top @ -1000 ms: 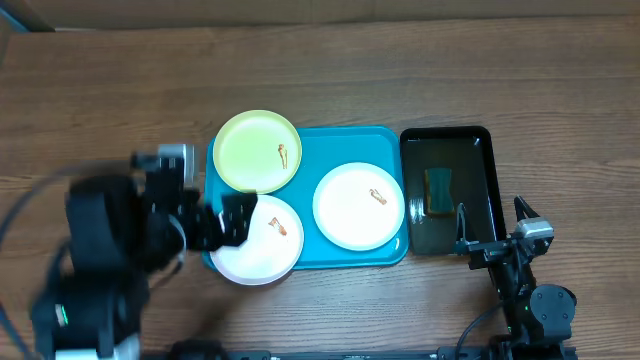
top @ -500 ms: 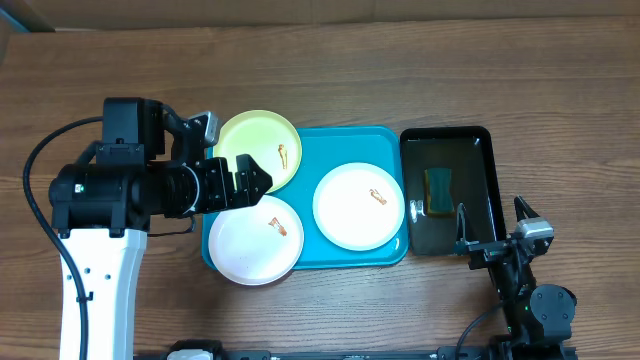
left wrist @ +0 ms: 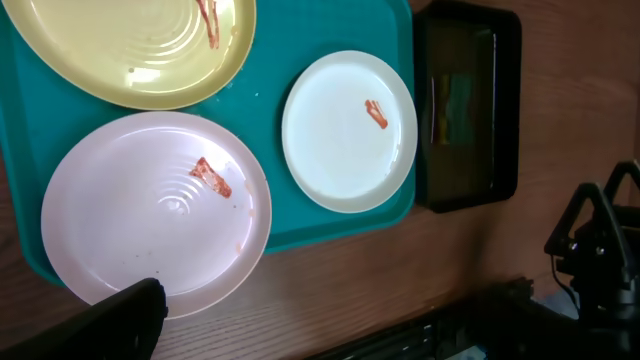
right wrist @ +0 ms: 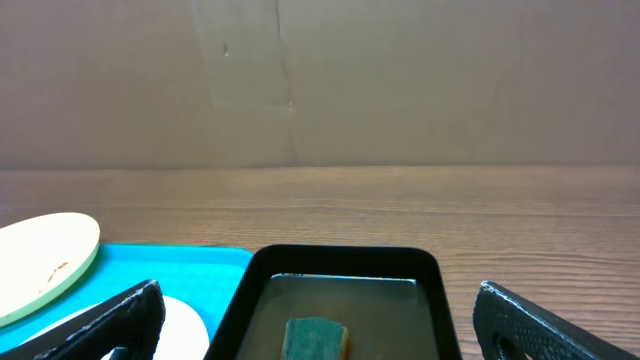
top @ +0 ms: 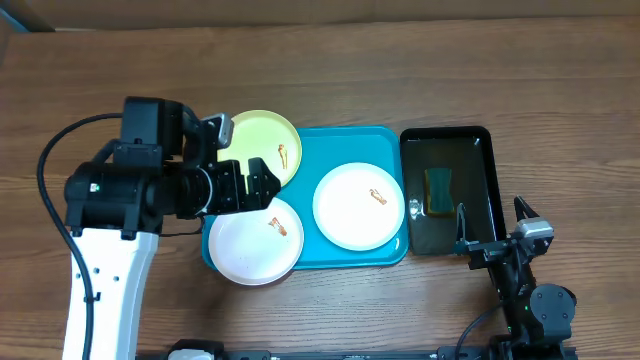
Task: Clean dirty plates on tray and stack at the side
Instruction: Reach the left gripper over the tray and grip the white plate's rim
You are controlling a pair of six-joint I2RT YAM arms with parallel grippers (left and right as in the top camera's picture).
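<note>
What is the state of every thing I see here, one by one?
Tray: holds three plates.
Yellow-green plate: smeared, on tray.
Left white plate: smeared, overhanging tray rim.
Right white plate: smeared, on tray.
Sponge: lying in black tray.
Left gripper: open, empty, above plates.
Right gripper: open, empty.

This looks like a robotics lab bench. A bare wood-grain laminate table is backed by plain brown cardboard sheeting. A white-and-black robot arm trails a loose black cable.

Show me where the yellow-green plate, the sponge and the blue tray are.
yellow-green plate point(top: 265, 138): overhead view, its bare middle.
sponge point(top: 438, 190): overhead view, its top face.
blue tray point(top: 340, 143): overhead view, bare floor by the far rim.
</note>
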